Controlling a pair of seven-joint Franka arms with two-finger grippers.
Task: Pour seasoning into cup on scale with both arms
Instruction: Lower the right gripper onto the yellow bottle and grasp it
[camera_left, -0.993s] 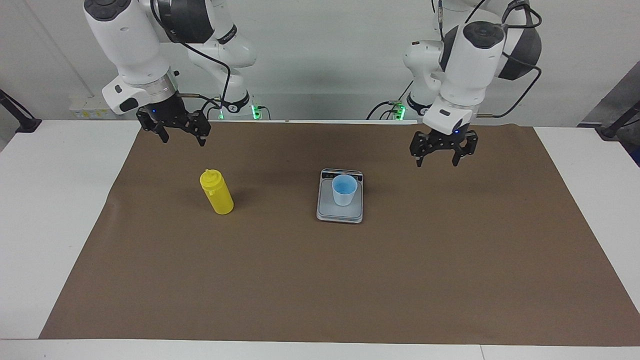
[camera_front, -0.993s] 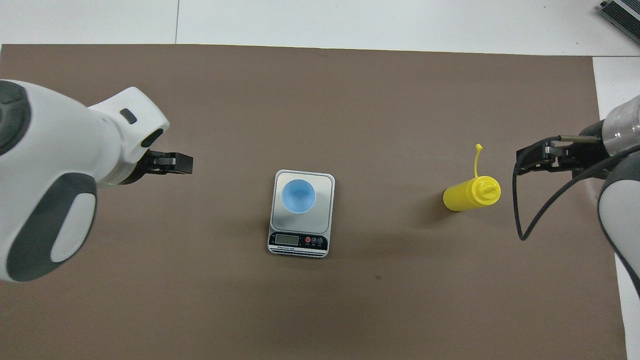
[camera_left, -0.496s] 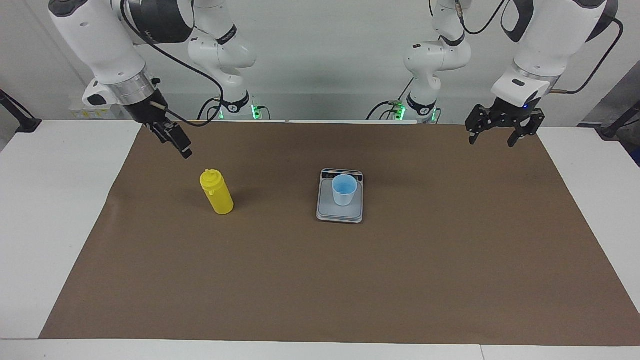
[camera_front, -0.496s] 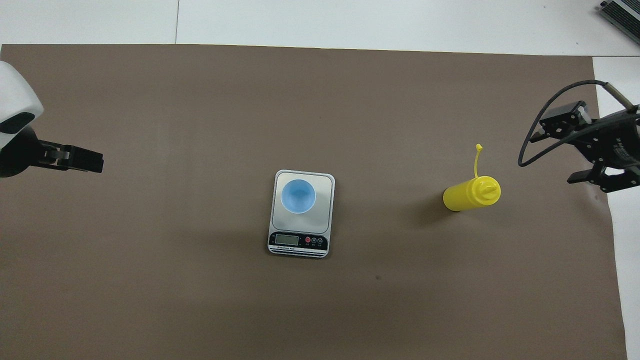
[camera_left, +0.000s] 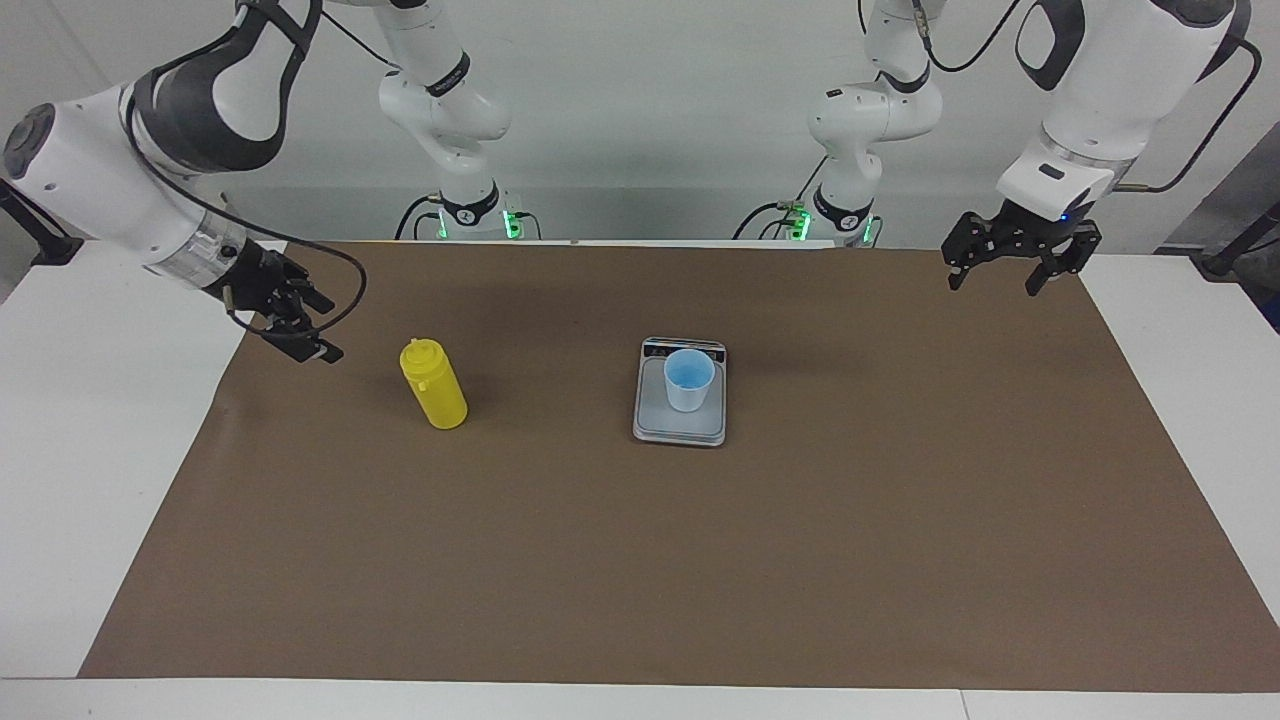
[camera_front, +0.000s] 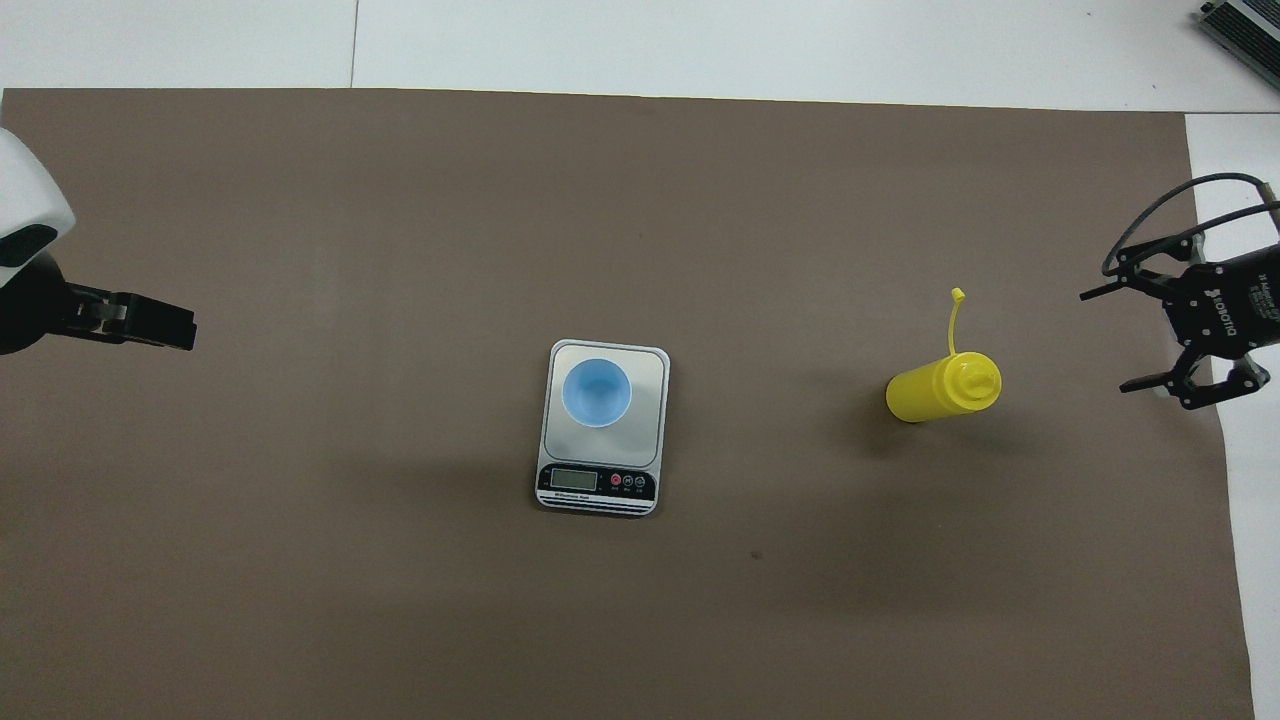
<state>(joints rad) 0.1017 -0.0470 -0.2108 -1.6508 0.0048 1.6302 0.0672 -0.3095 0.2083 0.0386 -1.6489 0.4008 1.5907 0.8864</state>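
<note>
The seasoning, a yellow squeeze bottle, stands upright on the mat toward the right arm's end, its cap strap sticking out. The light-blue cup stands on the grey scale at mid-table, display strip on the robots' side. My right gripper hangs high over the mat's edge, turned sideways toward the bottle and apart from it, open and holding nothing. My left gripper is open over the mat at the left arm's end, well away from the scale.
A brown mat covers most of the white table, leaving bare white strips at both ends. A grey device's corner shows at the table's edge farthest from the robots.
The left arm swung outward from the middle. The right gripper dropped lower and turned sideways toward the bottle. The left gripper moved to its end of the table. Bottle, cup and scale stayed put.
</note>
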